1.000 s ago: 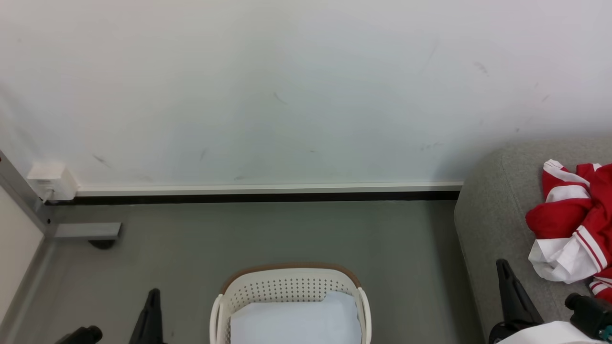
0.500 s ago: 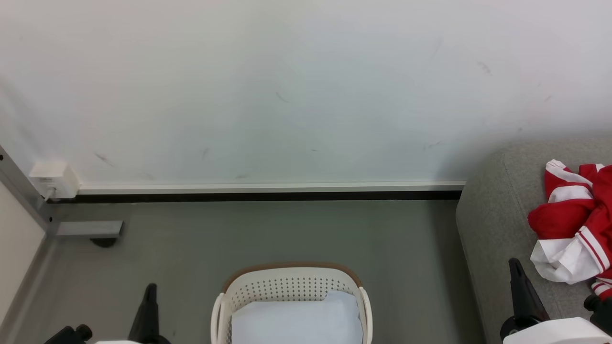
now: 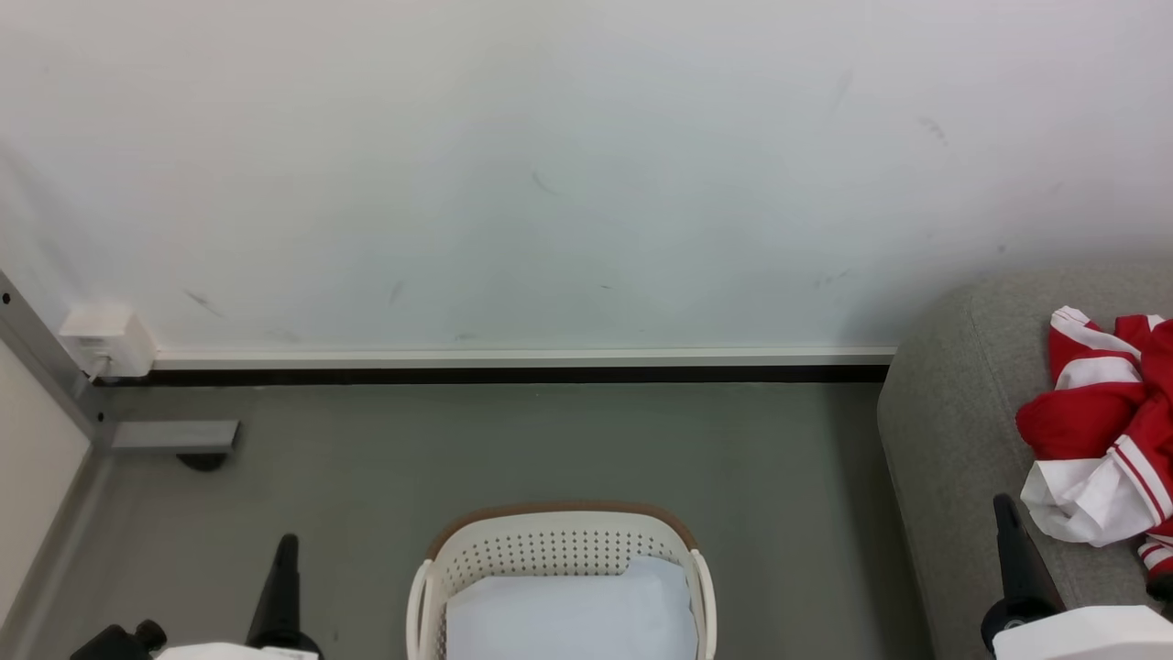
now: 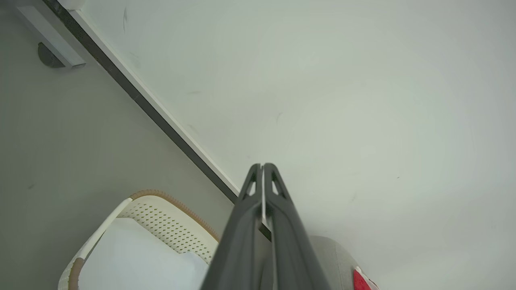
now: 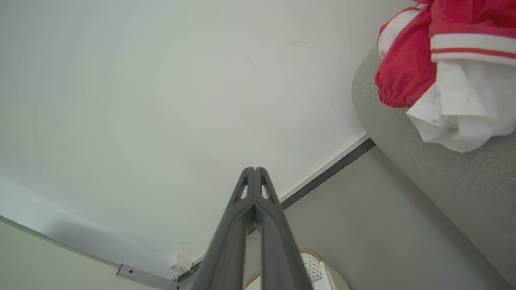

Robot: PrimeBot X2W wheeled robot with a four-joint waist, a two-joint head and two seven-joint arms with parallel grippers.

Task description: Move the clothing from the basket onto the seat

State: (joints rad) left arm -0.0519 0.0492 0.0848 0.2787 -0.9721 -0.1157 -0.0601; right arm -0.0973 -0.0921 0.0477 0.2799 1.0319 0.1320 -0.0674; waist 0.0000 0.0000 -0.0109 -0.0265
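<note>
No legible text, label, brand or number anywhere, not even on the clothing (image 3: 1074, 427)

Head view: bright, even, diffuse light. The wall (image 3: 586, 165) rendered as a flat pale field, greying faintly at the left edge and above the seat (image 3: 944, 412) at right, where a soft shadow fell. Focus held sharp throughout. Wrist views: my left gripper (image 4: 262, 165) and my right gripper (image 5: 254, 169) were soft toward the bottom edge, being close to the lens. A dim shadow patch lay at lower left in my right wrist view; the clothing (image 5: 455, 112) showed its white panels nearly washed out.
</note>
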